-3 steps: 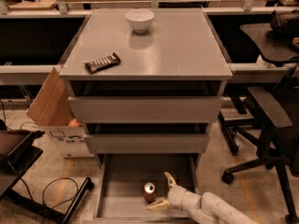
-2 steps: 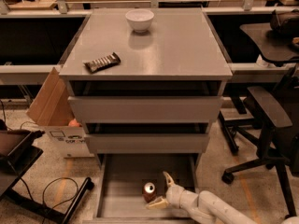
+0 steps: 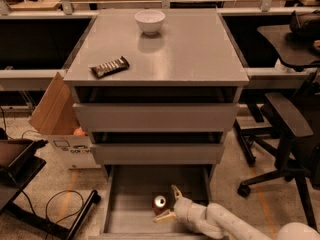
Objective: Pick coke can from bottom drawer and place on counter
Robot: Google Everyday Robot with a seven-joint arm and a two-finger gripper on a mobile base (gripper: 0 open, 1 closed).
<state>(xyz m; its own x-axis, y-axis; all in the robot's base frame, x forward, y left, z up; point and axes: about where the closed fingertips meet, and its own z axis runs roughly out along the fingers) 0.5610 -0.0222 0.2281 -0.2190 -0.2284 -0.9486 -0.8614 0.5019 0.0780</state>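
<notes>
The desk (image 3: 200, 59) is the flat grey top of a cabinet with three drawers. A white bowl (image 3: 149, 20) sits near its far edge, about midway along. A dark snack bar (image 3: 109, 66) lies near the front left corner, at a slant to the edge. Below the front edge, the bottom drawer (image 3: 127, 199) is pulled out toward the camera, while the two upper drawers (image 3: 155, 117) are pushed in.

The soda can (image 3: 159, 202) stands upright on the drawer floor, roughly in the middle, silver top up. The white arm (image 3: 225, 224) reaches into the drawer from the lower right. Its end effector (image 3: 166, 204) is at the can's right side with its two fingers spread wide, one pointing up behind the can and the other lying in front of it. Whether either finger touches the can cannot be told, and it has hold of nothing.

A cardboard box (image 3: 52, 111) stands left of the cabinet and an office chair (image 3: 285, 129) to the right.
</notes>
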